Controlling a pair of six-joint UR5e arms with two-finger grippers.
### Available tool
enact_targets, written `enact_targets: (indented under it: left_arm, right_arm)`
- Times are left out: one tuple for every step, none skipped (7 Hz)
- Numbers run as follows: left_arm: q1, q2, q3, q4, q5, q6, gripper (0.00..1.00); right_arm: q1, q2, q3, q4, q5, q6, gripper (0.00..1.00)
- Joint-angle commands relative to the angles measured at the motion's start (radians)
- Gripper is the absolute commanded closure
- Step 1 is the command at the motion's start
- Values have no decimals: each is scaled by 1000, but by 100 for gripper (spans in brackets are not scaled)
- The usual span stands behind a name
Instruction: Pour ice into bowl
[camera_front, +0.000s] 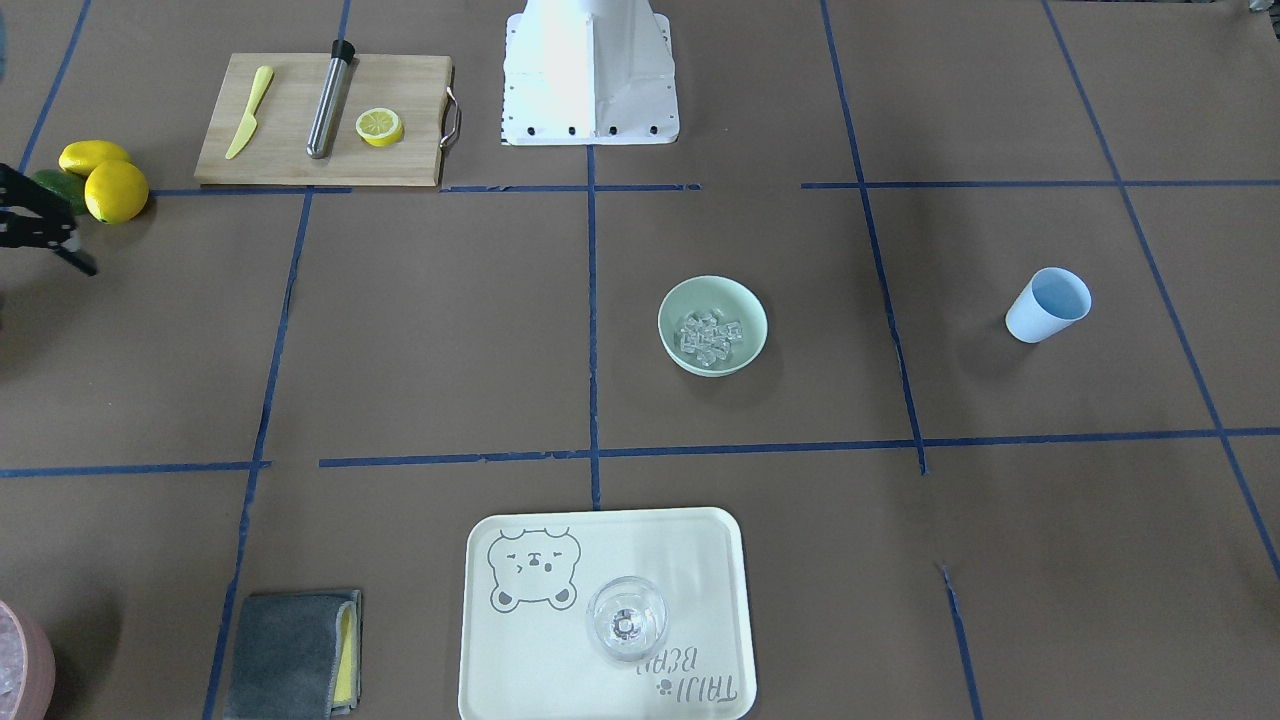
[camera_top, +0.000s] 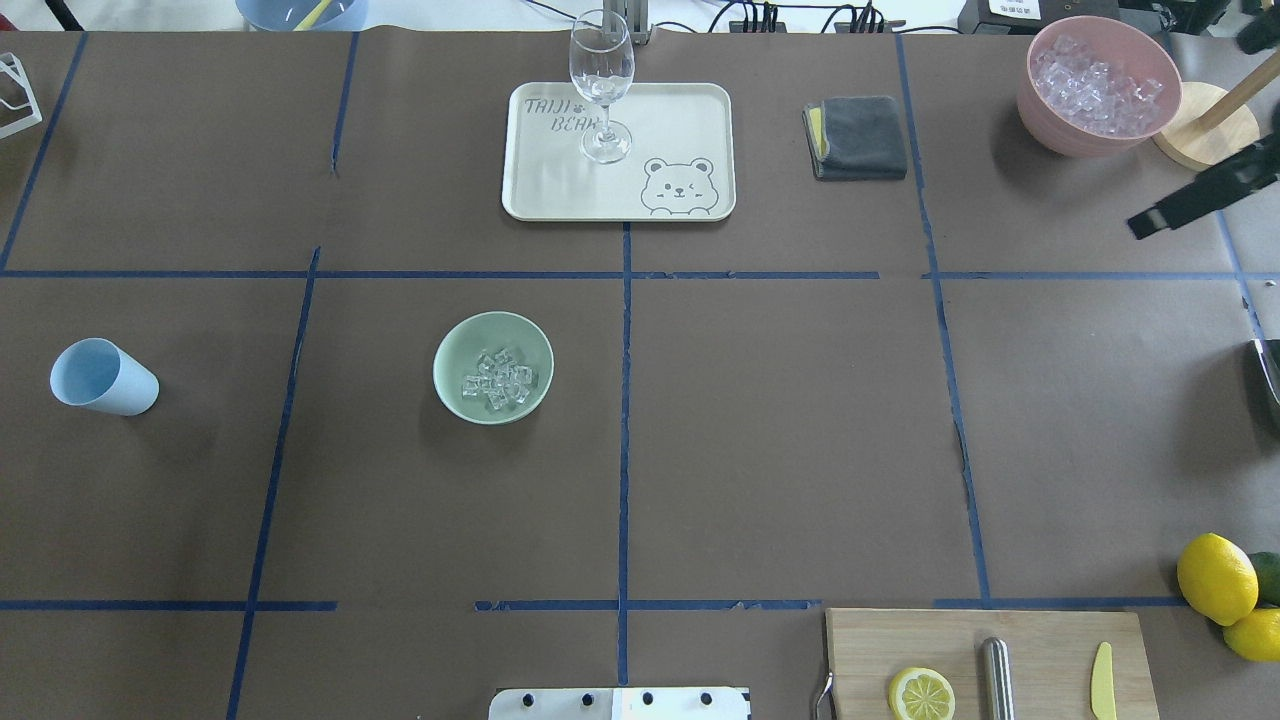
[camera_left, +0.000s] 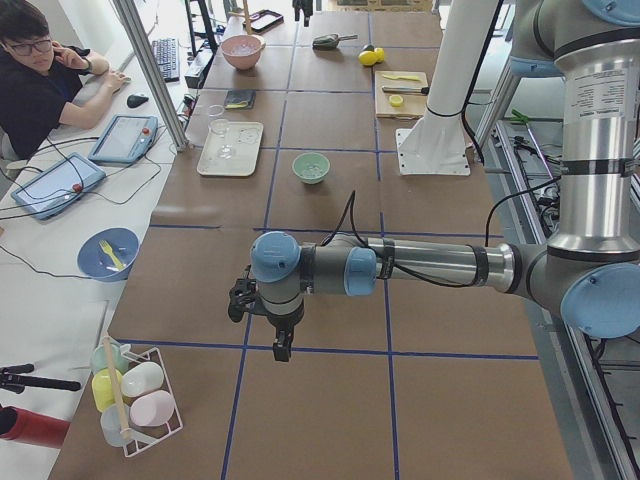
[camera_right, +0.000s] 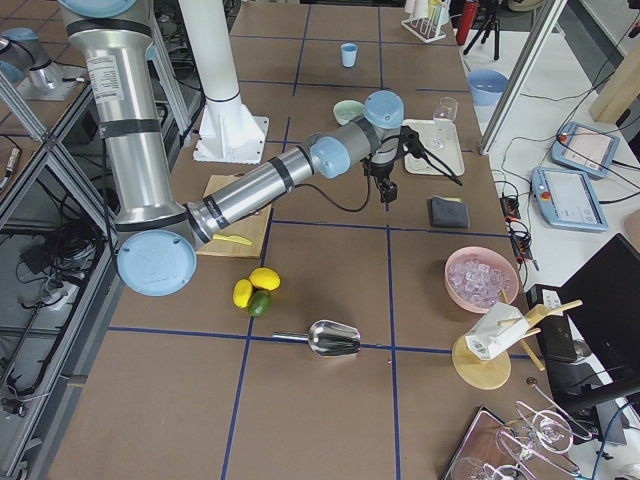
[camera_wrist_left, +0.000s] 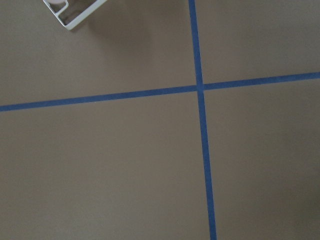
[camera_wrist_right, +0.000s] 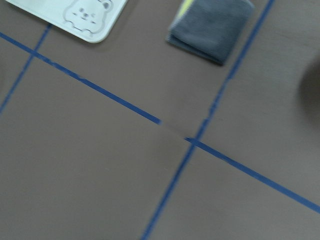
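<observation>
Overhead exterior view: the ice (camera_top: 497, 378) lies heaped inside the mint-green bowl (camera_top: 455, 345), which sits on the brown table (camera_top: 800, 450) beside its middle tape line (camera_top: 624, 400). A light blue cup (camera_top: 103, 377) sits well apart. The left gripper (camera_left: 283, 345) hangs over bare table and the right gripper (camera_right: 388, 190) near the pink bowl. I cannot tell whether either's jaws are open.

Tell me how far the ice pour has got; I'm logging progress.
Looks done: the ice lies in the bowl, and the light blue cup stands empty, apart. In hand: nothing seen; the left end effector and right end effector hang over the table, away from both. Left: nothing visible.
</observation>
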Motion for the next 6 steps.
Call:
enact_targets:
  left_arm:
    - [-2, -1, -36, 1, 0, 6, 0]
    - [0, -2, -39, 3, 0, 6, 0]
    - [1, -4, -39, 1, 0, 6, 0]
    - [1, -4, -47, 1, 0, 6, 0]
    - [0, -4, -54, 1, 0, 6, 0]
    - [1, -4, -54, 1, 0, 6, 0]
  right_arm:
    - [-274, 231, -2, 7, -185, 459, 0]
    - [-411, 334, -43, 1, -360, 607, 0]
    - [-504, 456, -150, 2, -468, 725, 0]
    - [-570, 597, -315, 4, -533, 834, 0]
    - [-622, 700, -466, 5, -589, 895, 0]
    - [-656, 745, -569, 42, -649, 907, 0]
